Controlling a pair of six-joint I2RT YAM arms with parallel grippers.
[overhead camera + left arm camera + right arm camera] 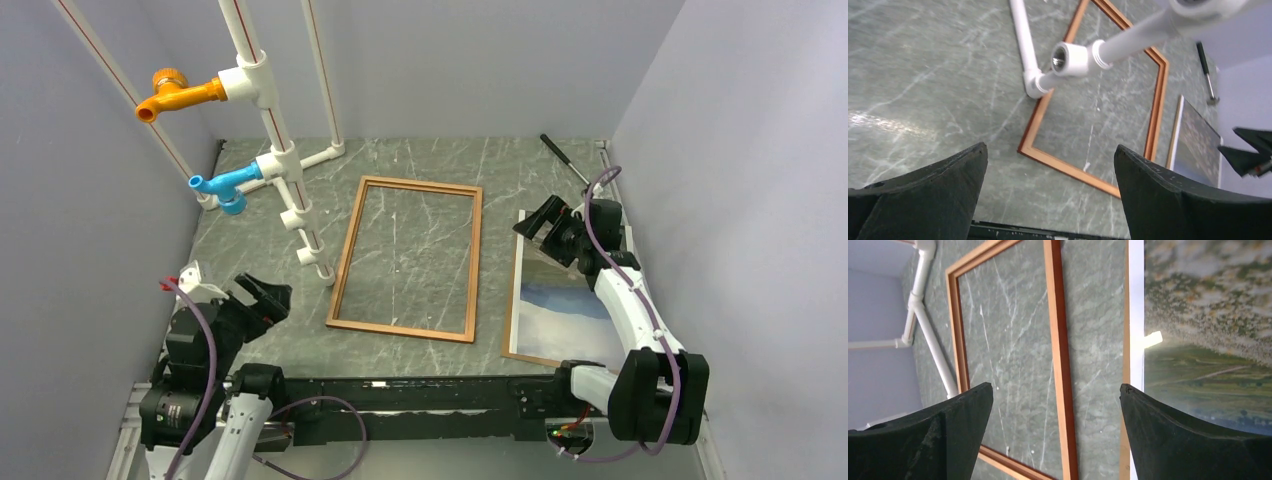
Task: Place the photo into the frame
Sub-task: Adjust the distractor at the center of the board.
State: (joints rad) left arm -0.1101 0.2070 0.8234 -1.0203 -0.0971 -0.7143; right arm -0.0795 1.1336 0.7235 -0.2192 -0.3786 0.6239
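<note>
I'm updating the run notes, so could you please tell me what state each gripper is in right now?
Left gripper: open, holding nothing.
Right gripper: open, holding nothing.

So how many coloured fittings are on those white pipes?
2. The orange fitting sticks out high at the back left; the blue fitting sits lower on the same pipework, left of the frame. Others may be hidden higher up.
</note>
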